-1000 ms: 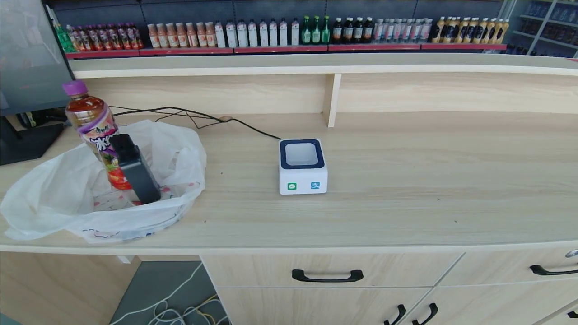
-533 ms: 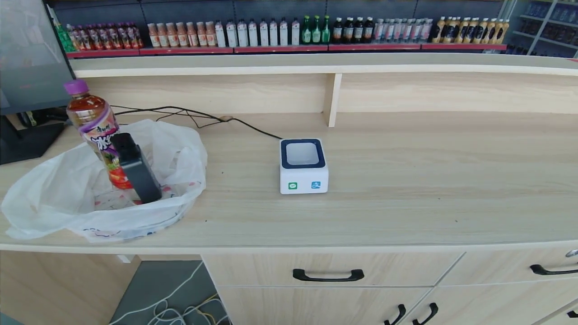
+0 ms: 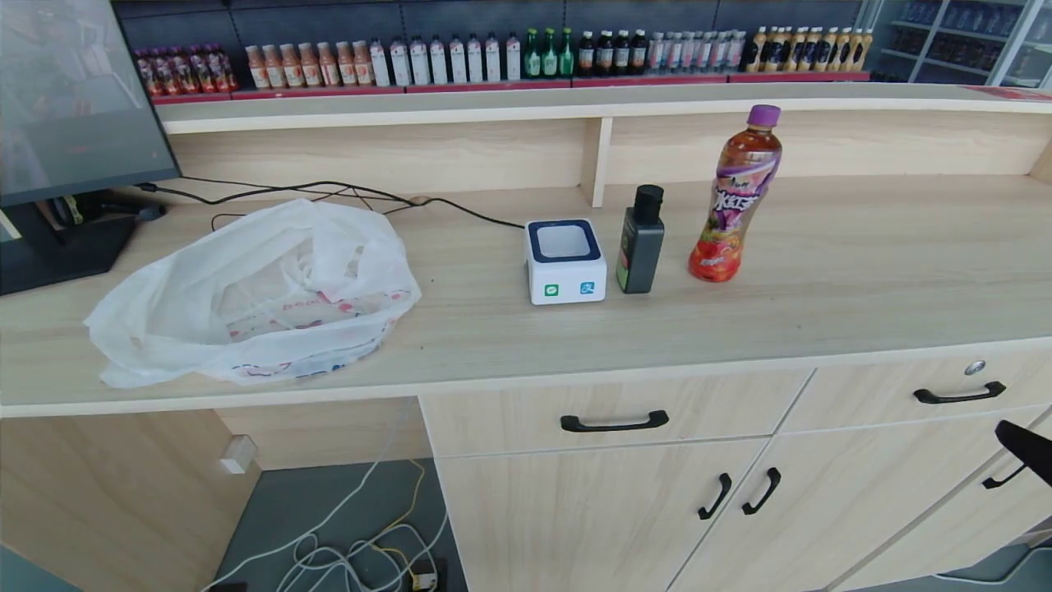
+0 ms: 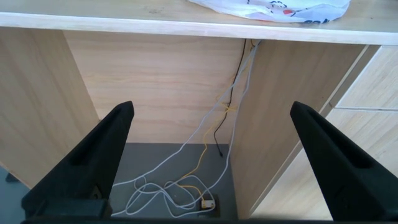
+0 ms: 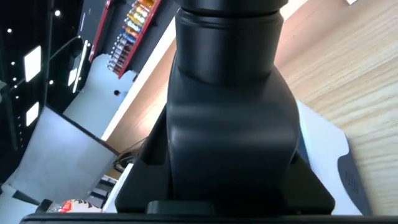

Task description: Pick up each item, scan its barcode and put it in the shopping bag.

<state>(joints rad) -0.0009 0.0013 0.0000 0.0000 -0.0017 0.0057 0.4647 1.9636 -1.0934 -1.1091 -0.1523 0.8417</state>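
A tea bottle (image 3: 737, 196) with a purple cap stands upright on the counter, right of the white barcode scanner (image 3: 565, 261). Between them stands a dark bottle (image 3: 640, 240) with a black cap. In the right wrist view the dark bottle (image 5: 227, 124) looms very close, with the scanner (image 5: 323, 149) behind it. The white shopping bag (image 3: 255, 292) lies open on the counter's left with nothing inside. My left gripper (image 4: 211, 155) hangs open higher than the counter, out past its front edge, holding nothing. A dark end of my right arm (image 3: 1027, 448) shows low by the drawers.
A monitor (image 3: 74, 90) and its black stand sit at the counter's far left, with cables (image 3: 329, 191) running to the scanner. A raised shelf with a divider (image 3: 593, 160) backs the counter. Drawers and cupboard doors (image 3: 612, 423) lie below, and loose cables (image 4: 186, 180) on the floor.
The head camera has shifted. The tea bottle and the dark bottle stood in the bag before. Now both stand on the counter right of the scanner, and the bag is empty.
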